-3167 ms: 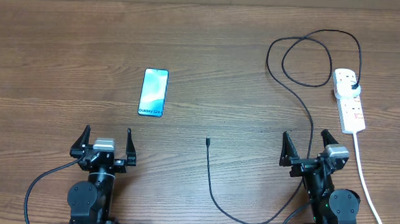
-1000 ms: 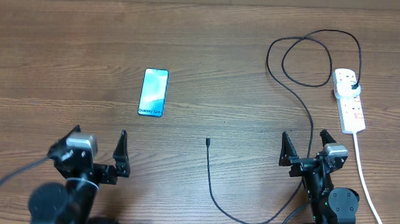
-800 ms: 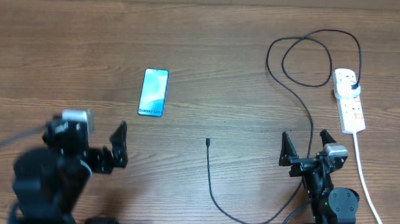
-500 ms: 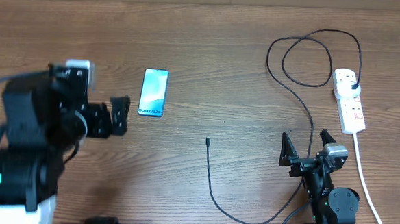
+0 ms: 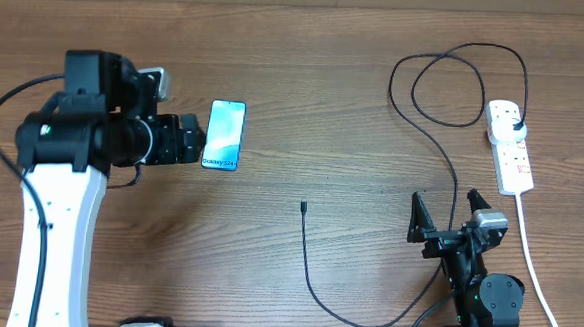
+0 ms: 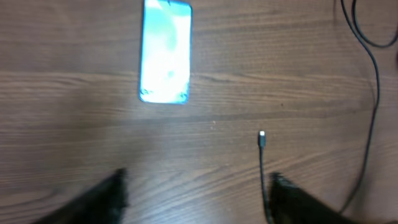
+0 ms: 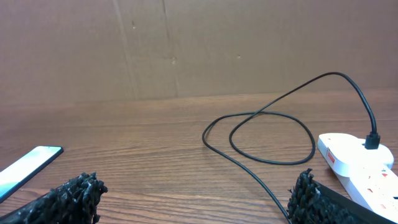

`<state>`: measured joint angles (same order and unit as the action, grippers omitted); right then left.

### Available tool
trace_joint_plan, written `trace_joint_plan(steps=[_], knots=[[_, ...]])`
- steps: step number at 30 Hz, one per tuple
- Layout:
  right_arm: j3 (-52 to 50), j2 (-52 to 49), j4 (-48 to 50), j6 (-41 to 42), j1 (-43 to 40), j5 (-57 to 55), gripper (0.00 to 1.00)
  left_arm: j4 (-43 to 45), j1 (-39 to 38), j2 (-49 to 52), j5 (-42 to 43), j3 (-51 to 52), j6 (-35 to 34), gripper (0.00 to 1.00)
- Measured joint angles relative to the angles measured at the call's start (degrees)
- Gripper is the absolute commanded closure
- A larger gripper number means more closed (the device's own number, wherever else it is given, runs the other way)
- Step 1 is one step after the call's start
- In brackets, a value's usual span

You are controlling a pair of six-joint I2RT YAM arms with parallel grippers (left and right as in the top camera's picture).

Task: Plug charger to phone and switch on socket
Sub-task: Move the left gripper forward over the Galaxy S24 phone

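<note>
One phone (image 5: 224,135), screen reads "Galaxy S24+", left half of desk (image 5: 326,85). One charger (image 5: 307,254), one socket (image 5: 509,145) near right edge. Left claw (image 5: 195,140), right claw (image 5: 444,204): both spread, empty.

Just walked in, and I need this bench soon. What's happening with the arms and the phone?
The left pincer is out beside the phone, open and holding nothing. The right pincer sits open near the front edge of the table. The charger is plugged into the socket, but its connector tip lies loose on the table, apart from the phone. So the phone is not yet connected.
</note>
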<state>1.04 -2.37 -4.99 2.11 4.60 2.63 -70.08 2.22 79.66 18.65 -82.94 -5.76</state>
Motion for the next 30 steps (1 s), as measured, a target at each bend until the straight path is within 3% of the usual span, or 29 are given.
trace_joint_plan(steps=[1,3,5,15,26,29,30], knots=[[0.0,0.0,0.0,0.0,0.0,-0.04,0.0,-0.02,0.0,0.9,0.52,0.0,-0.13,0.67],[0.0,0.0,0.02,0.0,0.0,-0.04,0.0,-0.09,0.0,2.95,1.44,-0.02,-0.37,0.91],[0.0,0.0,0.02,-0.02,0.0,-0.04,0.0,-0.09,0.0,4.63,2.03,0.0,-0.85,0.96],[0.0,0.0,-0.02,-0.02,0.0,-0.04,0.0,-0.61,-2.84,9.22,2.62,0.0,-3.37,0.93],[0.0,0.0,-0.02,0.0,0.0,-0.04,0.0,0.63,-5.03,9.25,1.05,-0.02,-4.07,0.72],[0.0,0.0,0.0,0.0,0.0,-0.04,0.0,0.98,-5.03,9.25,0.79,-0.02,-4.39,0.6],[0.0,0.0,-0.02,-0.02,0.0,-0.04,0.0,1.16,-5.03,9.25,0.68,0.0,-4.5,0.51]])
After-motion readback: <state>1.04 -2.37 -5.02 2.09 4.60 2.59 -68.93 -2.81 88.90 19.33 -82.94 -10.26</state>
